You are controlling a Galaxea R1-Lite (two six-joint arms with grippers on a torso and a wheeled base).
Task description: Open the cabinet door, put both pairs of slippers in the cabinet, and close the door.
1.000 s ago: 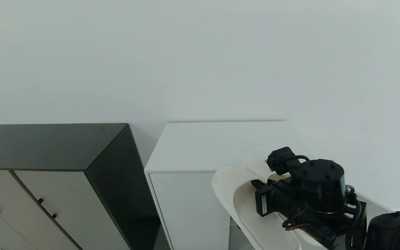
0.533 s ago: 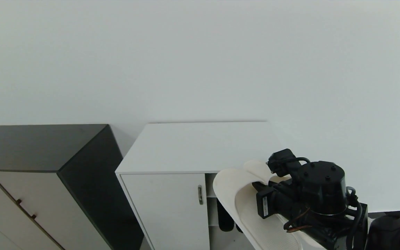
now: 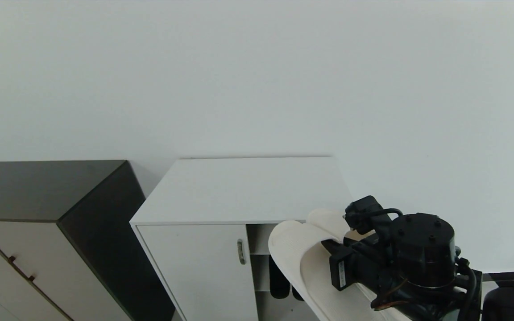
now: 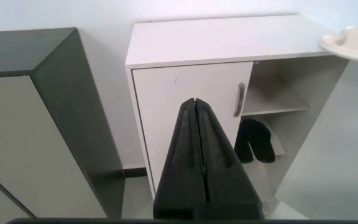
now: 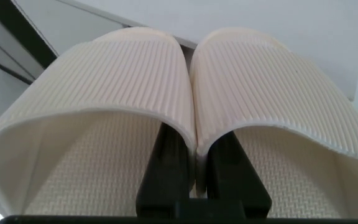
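Note:
A white cabinet (image 3: 243, 191) (image 4: 216, 43) stands against the wall, its left door shut and its right half open. A pair of black slippers (image 4: 257, 140) (image 3: 279, 281) stands on a lower shelf inside. In front of the open half, at about the height of the cabinet top, my right gripper (image 5: 194, 162) is shut on the inner straps of a pair of cream slippers (image 5: 185, 93) (image 3: 301, 254), held side by side. My left gripper (image 4: 195, 106) is shut on nothing, in front of the shut left door.
A dark cabinet (image 3: 51, 196) (image 4: 30, 74) with pale drawer fronts stands just left of the white one. A metal handle (image 3: 240, 251) (image 4: 239, 99) is on the shut left door. A plain white wall rises behind both.
The head view has swung right, so both cabinets shifted left and the open compartment with the black slippers came into sight. The right gripper still holds the cream pair.

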